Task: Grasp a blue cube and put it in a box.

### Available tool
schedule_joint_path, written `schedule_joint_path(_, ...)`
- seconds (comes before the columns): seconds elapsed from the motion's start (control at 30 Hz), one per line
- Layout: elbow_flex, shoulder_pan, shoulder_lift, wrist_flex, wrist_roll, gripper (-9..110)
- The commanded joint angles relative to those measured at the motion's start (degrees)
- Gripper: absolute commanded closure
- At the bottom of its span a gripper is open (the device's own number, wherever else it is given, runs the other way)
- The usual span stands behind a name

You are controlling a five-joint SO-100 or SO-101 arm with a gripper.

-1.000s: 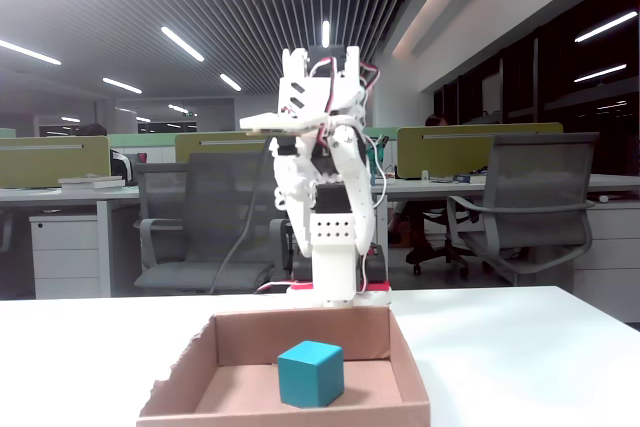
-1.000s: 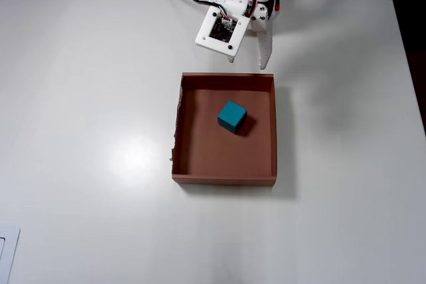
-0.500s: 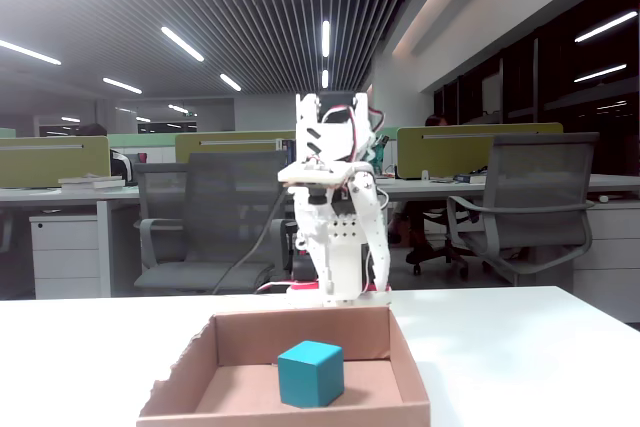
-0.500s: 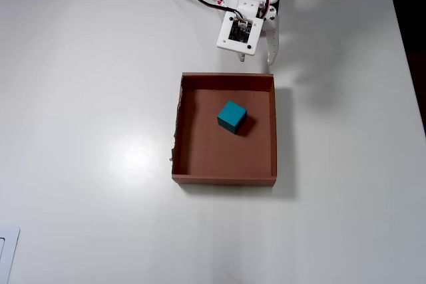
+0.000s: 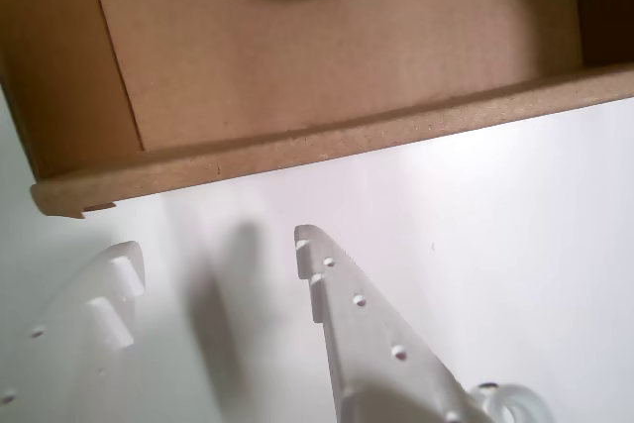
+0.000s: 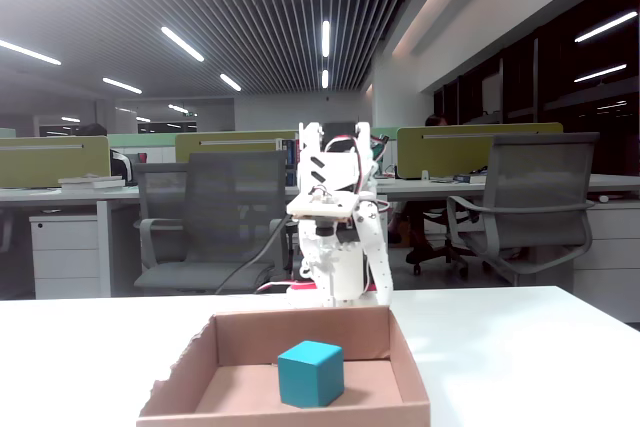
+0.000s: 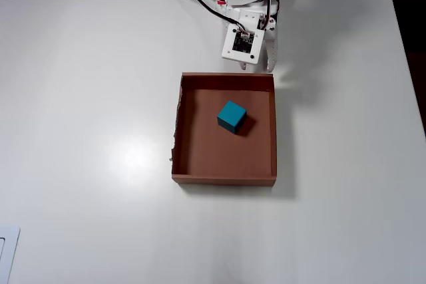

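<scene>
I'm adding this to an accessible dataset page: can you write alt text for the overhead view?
A blue cube sits inside a shallow brown cardboard box in the middle of a white table. The white robot arm's gripper hangs empty and open over the table just beyond the box's far wall, touching neither.

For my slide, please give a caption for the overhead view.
Blue cube rests inside the box; empty gripper sits outside its rim.

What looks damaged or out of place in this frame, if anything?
Only the box: in the overhead view its left rim is ragged and torn, unlike the straight other walls. The blue cube sits flat inside it, and the gripper hangs open and empty just beyond the box's far wall.
</scene>
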Motion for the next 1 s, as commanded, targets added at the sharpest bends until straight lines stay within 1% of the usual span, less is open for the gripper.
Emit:
schedule_joint_path(0.0, -0.2, 0.1, 0.4, -1.0, 0.3, 83)
schedule_joint_path(0.4, -0.1, -0.4, 0.4, -1.1, 0.1, 83)
schedule_joint_path(0.47, -0.1, -0.1, 0.4, -1.2, 0.3, 83)
schedule_joint_path(0.57, -0.1, -0.1, 0.4, -1.2, 0.1, 77)
schedule_joint_path(0.97, -0.1, 0.0, 0.4, -1.2, 0.1, 77)
